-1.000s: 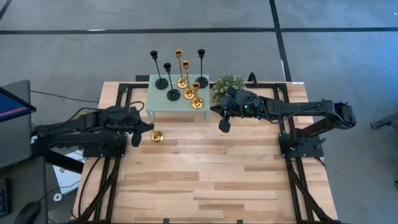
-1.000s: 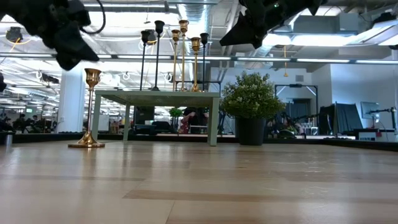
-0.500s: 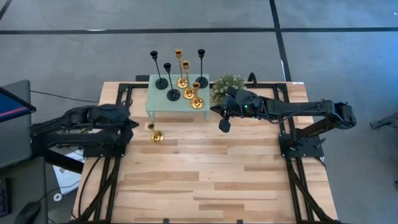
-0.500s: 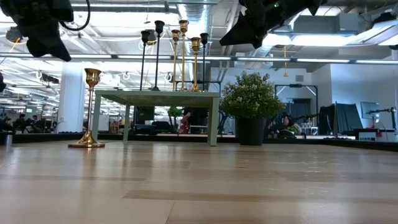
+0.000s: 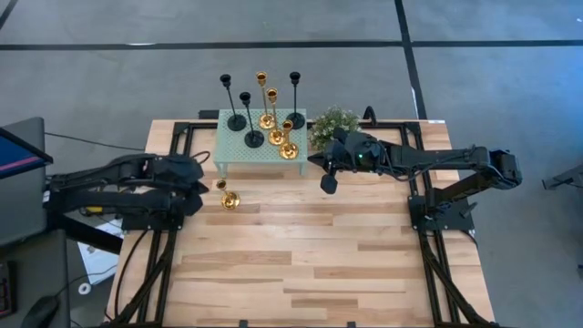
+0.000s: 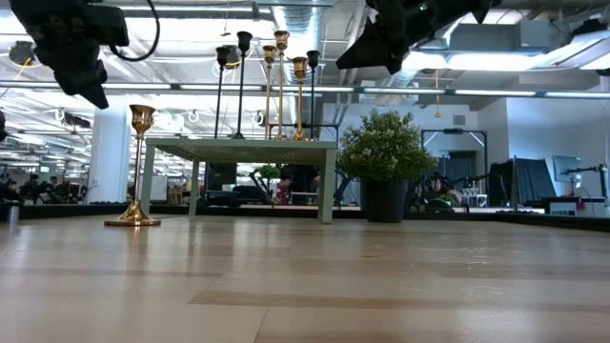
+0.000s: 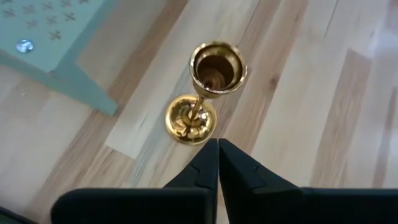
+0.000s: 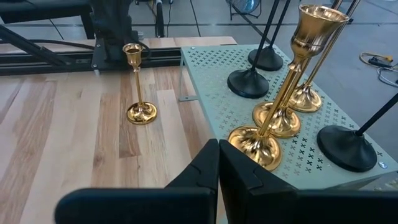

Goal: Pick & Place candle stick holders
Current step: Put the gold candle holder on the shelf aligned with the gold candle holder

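From above, the mint table (image 5: 260, 137) is sitting at the far edge of the wooden bench (image 5: 301, 264), carrying three black holders (image 5: 248, 118) and three gold holders (image 5: 278, 128). A fourth gold holder (image 5: 228, 196) is standing alone on the bench just in front of the mint table's left end. The left gripper (image 5: 199, 182) is hovering just left of that lone piece, fingers clenched on nothing. The right gripper (image 5: 329, 182) is hanging off the mint table's right end, beside the plant (image 5: 332, 123), fingers clenched and empty too. From bench level, the lone gold holder (image 6: 135, 167) is standing upright left of the mint table (image 6: 238, 148), with the left gripper (image 6: 91, 90) above and to its left, and the right gripper (image 6: 367, 52) above the plant (image 6: 383, 152). The left wrist camera is looking down into the lone holder's cup (image 7: 216, 67), its closed fingers (image 7: 205, 168) just short of the base. The right wrist camera is showing gold holders (image 8: 273, 118) on the mint table (image 8: 211, 81) and the lone holder (image 8: 139, 87) off its edge on the bench.
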Available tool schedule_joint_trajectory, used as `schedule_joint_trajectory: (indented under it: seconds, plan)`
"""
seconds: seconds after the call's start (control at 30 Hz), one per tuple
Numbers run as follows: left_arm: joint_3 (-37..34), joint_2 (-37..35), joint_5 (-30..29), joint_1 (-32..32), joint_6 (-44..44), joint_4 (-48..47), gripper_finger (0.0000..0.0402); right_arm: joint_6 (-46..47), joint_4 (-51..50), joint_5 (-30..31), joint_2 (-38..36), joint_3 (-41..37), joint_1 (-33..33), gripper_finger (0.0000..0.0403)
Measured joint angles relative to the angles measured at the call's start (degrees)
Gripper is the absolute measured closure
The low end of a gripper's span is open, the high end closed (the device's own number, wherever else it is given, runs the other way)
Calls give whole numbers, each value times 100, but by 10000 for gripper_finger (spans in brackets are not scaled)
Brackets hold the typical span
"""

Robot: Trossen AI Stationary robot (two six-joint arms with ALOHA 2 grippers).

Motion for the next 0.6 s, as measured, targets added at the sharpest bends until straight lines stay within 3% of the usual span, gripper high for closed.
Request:
schedule_joint_trajectory:
  seconds: [0.3, 0.6]
  plan:
    - [0, 719, -3, 0, 195, 9, 334, -33, -54, 0, 0, 2, 0, 403]
    - [0, 769, -24, 0, 189, 42, 274, -44, -61, 0, 0, 2, 0, 403]
